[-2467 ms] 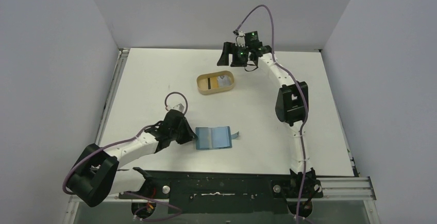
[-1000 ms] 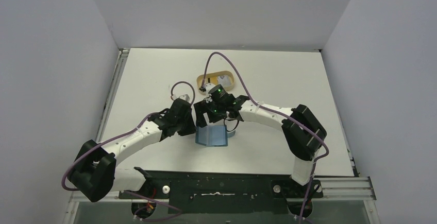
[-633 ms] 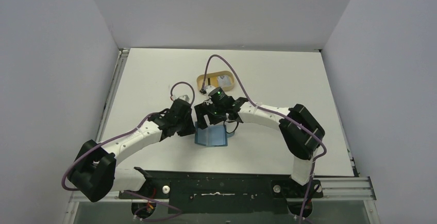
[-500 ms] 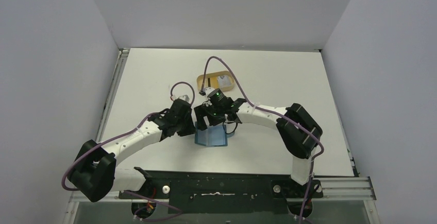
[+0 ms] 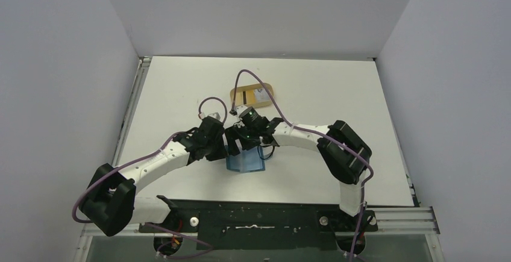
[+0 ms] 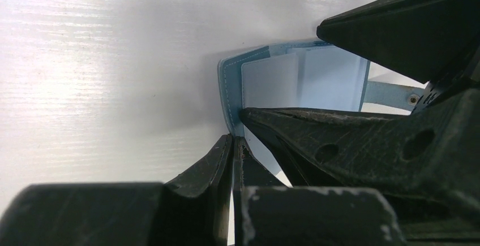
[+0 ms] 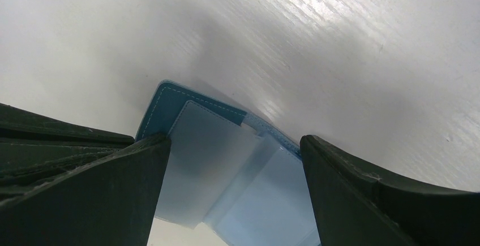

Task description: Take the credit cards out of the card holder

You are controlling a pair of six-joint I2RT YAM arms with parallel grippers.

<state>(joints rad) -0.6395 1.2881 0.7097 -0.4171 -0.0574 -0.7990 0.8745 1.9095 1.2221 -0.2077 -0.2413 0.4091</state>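
Against the card holder's (image 5: pixel 247 161) left edge, the left gripper (image 5: pixel 225 151) is clenched, both fingers pressed together and touching the corner of the teal cover. It pinches the cover. The holder is open but partly folded, its left side lifted off the table, and pale credit cards (image 7: pixel 206 161) sit tucked in its light blue pockets, none of them drawn out. Directly over the holder hangs the right gripper (image 7: pixel 235 141), released, its jaws spread wide and straddling the pockets, with no contact on a card that I can make out. I judge the step in hand to be the reach for a card while the other arm steadies the holder. The next move would call for lowering the spread jaws until one finger catches a card's exposed edge. They would then close on that thin edge and slide the card out along the pocket's mouth, with the cover held firm so the holder folds no further. The table is white with a soft sheen. Left of the holder a metal rail (image 5: pixel 134 111) runs along the table's edge below a pale grey wall (image 5: pixel 60 93). Beyond the holder sits a tan oval tray (image 5: pixel 234 95) with something pale inside, too small to identify. Right of the holder stands a matching grey wall.
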